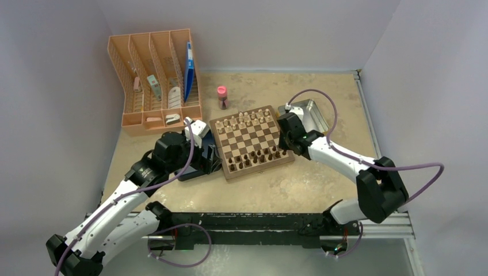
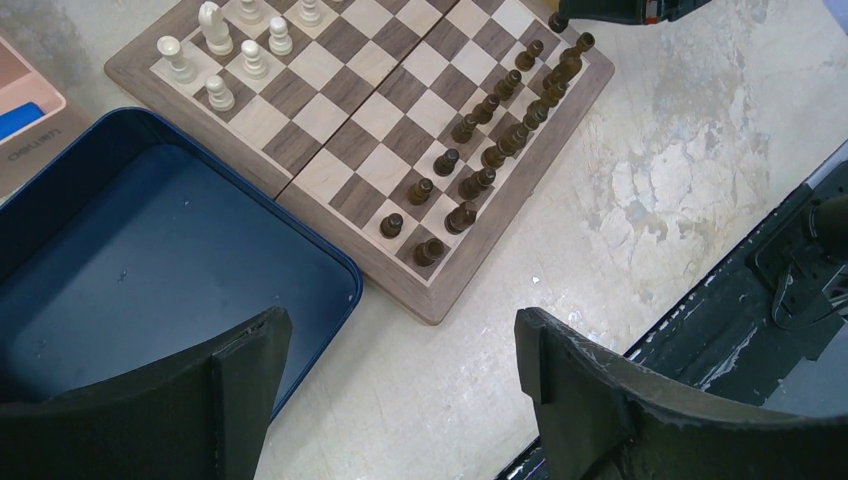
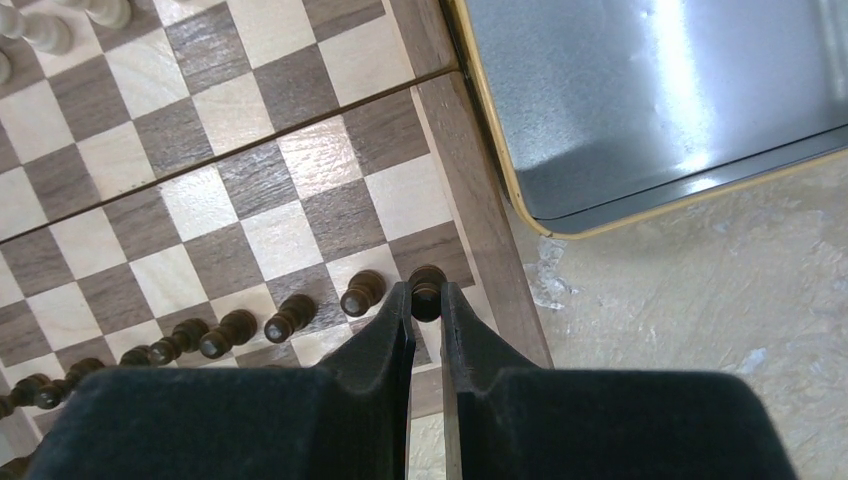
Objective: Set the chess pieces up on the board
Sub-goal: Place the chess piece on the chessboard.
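Right gripper [image 3: 428,302] is pinched almost fully closed, and there's a dark chess piece [image 3: 428,285] caught by its head between the two fingertips. It sits over the near-right corner area of the chessboard [image 3: 280,235], right by the border; whether its base touches the square, I can't tell. Just to the left of those fingers, the other dark pieces [image 3: 290,318] run off in a line along the board's near rows. Ahead and to the right of that hand, a silver tin [image 3: 640,100] lies against the board's edge.

Over to the left gripper [image 2: 398,345]: jaws spread wide, nothing between them, touching nothing. Its left finger hangs above the rim of the dark blue box [image 2: 150,260], its right finger over bare table. Beyond its fingertips lies the board with the pale pieces [image 2: 215,30] at the far end. There's faint lettering on the orange organiser [image 2: 30,110] off to its left, too small to read.
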